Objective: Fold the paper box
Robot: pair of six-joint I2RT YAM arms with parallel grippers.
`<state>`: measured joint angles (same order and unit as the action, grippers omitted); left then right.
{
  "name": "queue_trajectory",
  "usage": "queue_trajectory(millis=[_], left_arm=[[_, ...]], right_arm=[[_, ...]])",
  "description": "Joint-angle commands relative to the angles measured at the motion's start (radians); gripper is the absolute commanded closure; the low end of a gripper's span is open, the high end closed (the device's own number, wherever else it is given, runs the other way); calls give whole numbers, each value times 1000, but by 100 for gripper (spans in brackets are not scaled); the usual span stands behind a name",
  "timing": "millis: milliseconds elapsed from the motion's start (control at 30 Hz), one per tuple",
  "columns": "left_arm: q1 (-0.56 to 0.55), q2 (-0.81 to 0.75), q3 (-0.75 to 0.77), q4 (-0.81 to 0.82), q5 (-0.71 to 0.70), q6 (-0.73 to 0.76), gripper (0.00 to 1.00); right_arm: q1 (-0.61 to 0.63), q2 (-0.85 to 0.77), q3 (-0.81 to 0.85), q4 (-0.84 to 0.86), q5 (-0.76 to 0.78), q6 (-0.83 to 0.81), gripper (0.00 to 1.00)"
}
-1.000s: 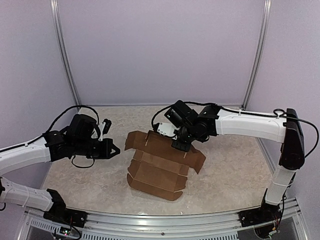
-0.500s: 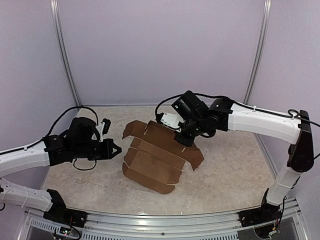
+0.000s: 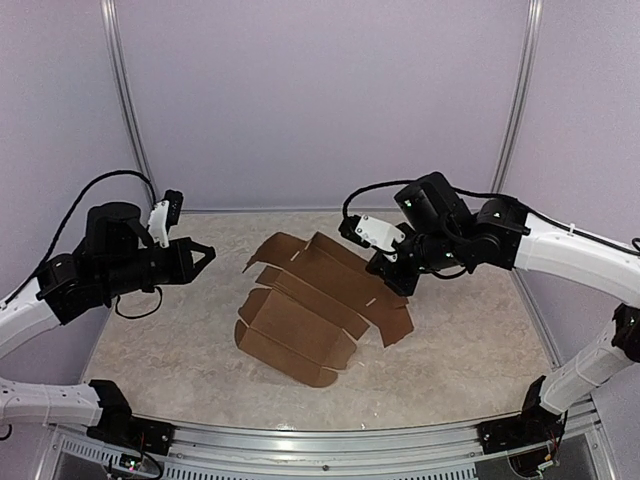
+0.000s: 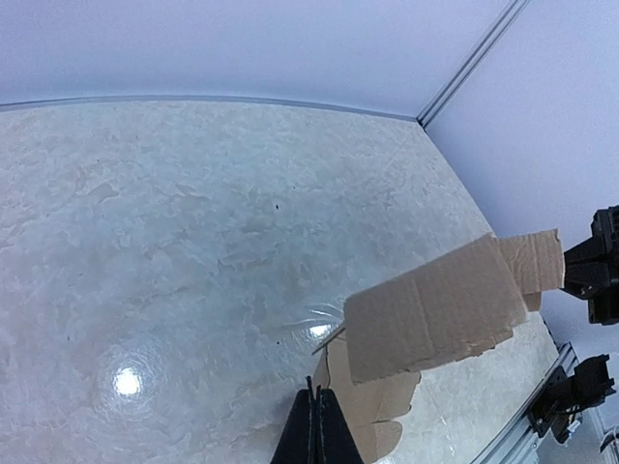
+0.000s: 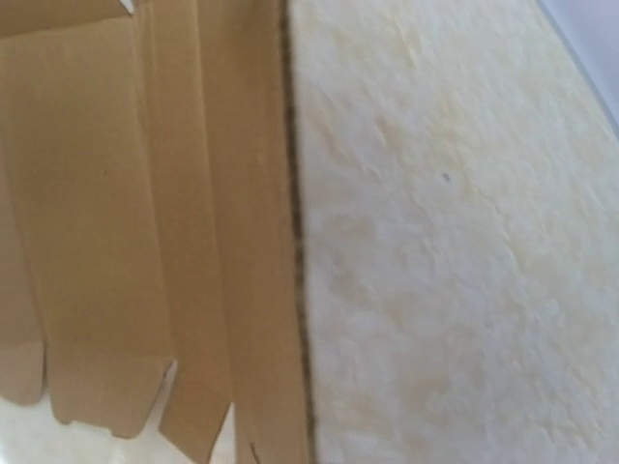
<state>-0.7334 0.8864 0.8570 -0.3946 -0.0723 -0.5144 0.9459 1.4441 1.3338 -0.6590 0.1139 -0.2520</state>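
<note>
The paper box (image 3: 300, 320) is a brown die-cut cardboard sheet, partly folded, in the middle of the table. Its far flaps stand up and its near panel slopes down. My left gripper (image 3: 205, 253) is shut and empty, raised left of the box and apart from it. In the left wrist view its fingertips (image 4: 316, 411) are pressed together, with a raised flap (image 4: 435, 309) beyond them. My right gripper (image 3: 392, 280) is at the box's right far edge. The right wrist view shows only cardboard panels (image 5: 145, 242) and table, and its fingers are out of sight.
The marbled table (image 3: 470, 350) is enclosed by pale lilac walls with metal corner posts (image 3: 515, 100). A metal rail (image 3: 330, 450) runs along the near edge.
My left arm has risen and drawn back to the left. My right arm has moved right. The box has shifted a little left and turned, and its far flaps stand higher.
</note>
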Motion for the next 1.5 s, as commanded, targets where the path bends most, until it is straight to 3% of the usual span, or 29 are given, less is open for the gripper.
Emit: queue_trajectory(millis=[0, 200, 467, 1467], left_arm=[[48, -43, 38, -57, 1, 74, 100], [109, -78, 45, -15, 143, 89, 100], [112, -32, 84, 45, 326, 109, 100], [75, 44, 124, 49, 523, 193, 100]], right_arm=[[-9, -102, -38, 67, -110, 6, 100], [-8, -187, -93, 115, -171, -12, 100], [-8, -233, -123, 176, -241, -20, 100], [-9, -237, -165, 274, -272, 1, 100]])
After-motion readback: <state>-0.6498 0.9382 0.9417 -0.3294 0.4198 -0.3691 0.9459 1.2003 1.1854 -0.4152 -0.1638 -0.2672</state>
